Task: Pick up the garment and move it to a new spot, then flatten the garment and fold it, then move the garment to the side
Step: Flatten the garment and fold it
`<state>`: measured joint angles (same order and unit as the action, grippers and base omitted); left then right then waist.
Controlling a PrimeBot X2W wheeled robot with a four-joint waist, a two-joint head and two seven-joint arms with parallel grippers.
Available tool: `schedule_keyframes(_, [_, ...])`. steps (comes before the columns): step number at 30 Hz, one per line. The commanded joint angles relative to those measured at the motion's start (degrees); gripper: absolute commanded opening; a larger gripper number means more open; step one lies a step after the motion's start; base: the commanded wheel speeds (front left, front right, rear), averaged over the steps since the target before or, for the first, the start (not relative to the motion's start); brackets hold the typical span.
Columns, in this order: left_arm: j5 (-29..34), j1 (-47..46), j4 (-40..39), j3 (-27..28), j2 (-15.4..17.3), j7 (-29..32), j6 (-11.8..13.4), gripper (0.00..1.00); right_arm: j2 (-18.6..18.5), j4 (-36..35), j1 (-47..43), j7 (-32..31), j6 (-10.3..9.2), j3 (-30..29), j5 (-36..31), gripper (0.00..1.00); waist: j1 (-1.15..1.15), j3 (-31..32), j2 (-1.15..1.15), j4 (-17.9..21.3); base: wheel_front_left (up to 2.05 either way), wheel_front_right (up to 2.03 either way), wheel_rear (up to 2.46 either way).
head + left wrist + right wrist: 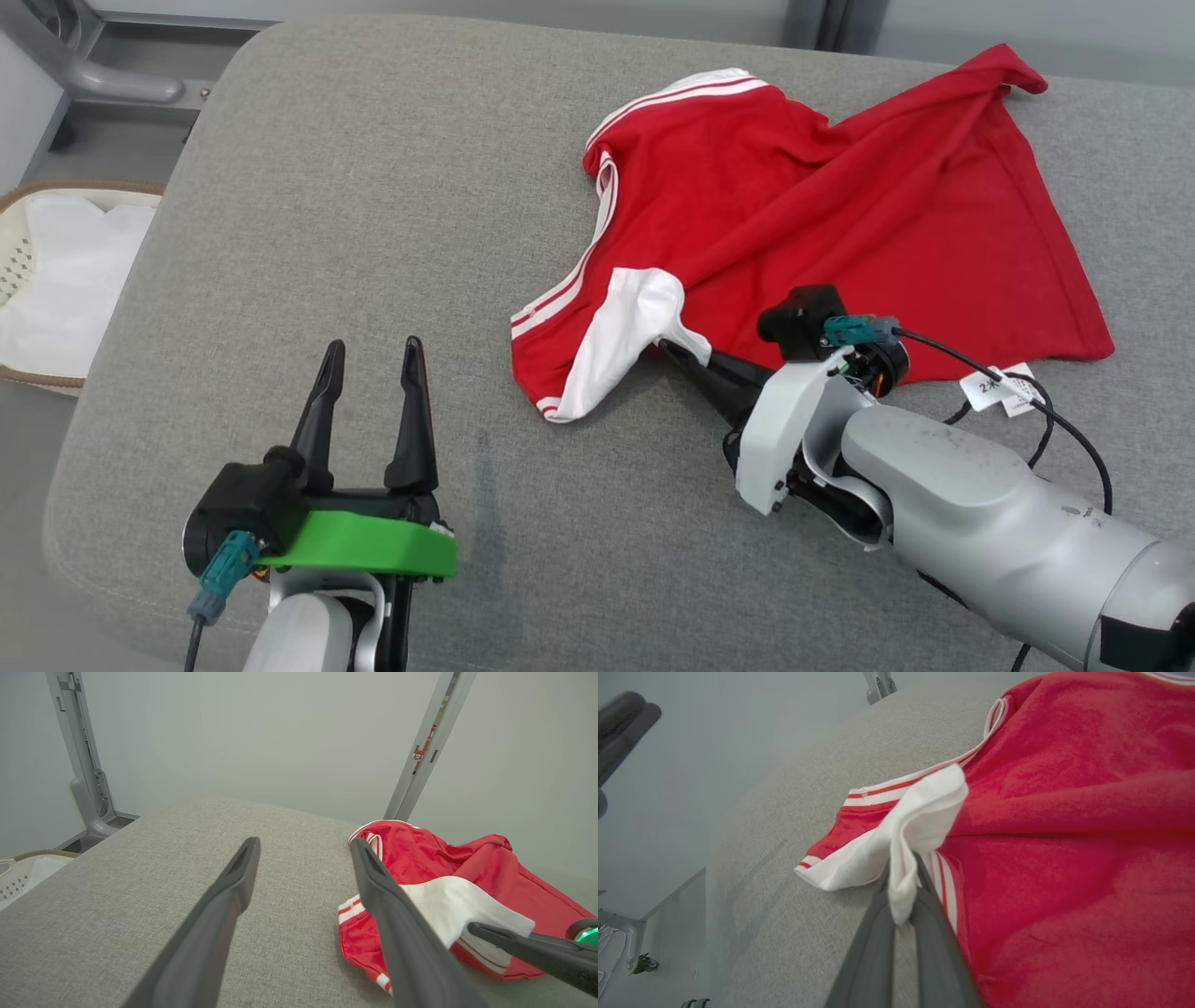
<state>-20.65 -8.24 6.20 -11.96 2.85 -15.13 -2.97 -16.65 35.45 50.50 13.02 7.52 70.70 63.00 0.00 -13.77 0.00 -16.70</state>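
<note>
1. The right pincer (674,351) is clamped on the white sleeve panel (635,317) of the red knit shirt with white striped trim (840,215). The right wrist view shows the white cloth pinched between its two dark fingers (878,933).
2. The left pincer (373,359) stands wide and holds nothing, poised over bare fabric well to the left of the shirt.
3. The shirt lies crumpled on the far right part of the grey fabric-covered worktop (373,187), its body twisted into diagonal creases.
4. The task looks to be at its start. The grasp for the first pick-up is made, but the lift, move, flattening, folding and setting aside are all left.
5. A white care label (999,385) lies at the hem beside the right arm's black cable (1055,411), which could brush the cloth.
6. A pale woven basket holding white cloth (56,271) sits off the worktop's left side, and grey metal frame legs (112,75) stand behind. Neither seems to block the way.
</note>
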Motion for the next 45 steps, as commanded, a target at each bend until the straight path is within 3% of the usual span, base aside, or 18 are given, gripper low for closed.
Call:
schedule_keyframes(1, [0.37, 0.16, 0.11, 0.25, 0.09, -0.01, 0.05, 1.00, -0.56, -0.12, 1.02, 1.04, -0.07, 0.94, -3.47, 0.00, 0.00, 0.28, 0.00, 0.19, 0.00, 0.00, 0.00])
schedule_keyframes(6, [0.69, 1.00, 0.10, 0.91, 0.09, 0.00, 0.22, 1.00, -2.16, -3.21, -0.03, 2.09, -0.07, 2.63, -19.35, 0.00, 0.00, 0.97, 0.00, 1.13, 0.00, 0.00, 0.00])
schedule_keyframes(10, [0.72, 1.13, 0.25, 1.32, 0.09, -0.01, 0.05, 1.00, -3.80, -8.93, -6.10, 2.17, -0.06, 2.77, -41.21, 0.00, 0.00, 1.44, 0.00, 2.34, 0.00, 0.00, 0.00])
schedule_keyframes(11, [0.87, 1.13, 0.38, 1.41, 0.09, -0.01, -0.02, 1.00, -4.23, -10.67, -8.02, 2.18, -0.06, 2.73, -45.03, 0.45, 0.00, 1.57, 0.00, 2.74, 0.00, 0.00, 0.00])
schedule_keyframes(12, [0.96, 1.16, 0.46, 1.53, 0.09, -0.01, -0.04, 1.00, -4.55, -12.05, -9.11, 2.18, -0.06, 2.65, -47.53, 1.00, 0.00, 1.68, 0.00, 3.14, 0.00, 0.00, 0.00])
schedule_keyframes(17, [1.51, 1.29, 0.91, 2.21, 0.09, 0.00, -0.45, 1.00, -6.45, -17.39, -12.01, 2.18, -0.08, 2.68, -54.55, 1.00, 0.00, 2.08, 0.00, 5.89, 0.00, 0.00, 0.00])
schedule_keyframes(22, [1.99, 0.84, 2.89, 2.58, 0.09, -0.01, -0.89, 1.00, -7.62, -20.75, -13.28, 2.20, -0.08, -0.70, -51.31, 1.00, 0.00, 2.15, 0.00, 8.45, 0.00, 0.00, 0.00])
schedule_keyframes(28, [2.98, -1.87, 10.20, 2.04, 1.10, 0.40, -2.02, 1.00, -8.50, -22.73, -18.00, 2.21, -0.08, -12.61, -48.79, 1.00, 0.00, 2.28, 0.00, 10.90, 0.00, 0.00, 0.00])
schedule_keyframes(45, [1.67, -15.05, 32.30, -1.84, 6.49, 11.22, -4.13, 1.00, -4.66, -28.65, -26.99, 2.21, -0.08, -40.36, -55.19, 1.00, 0.00, -0.02, 0.00, 16.50, 0.00, 0.00, 0.00])
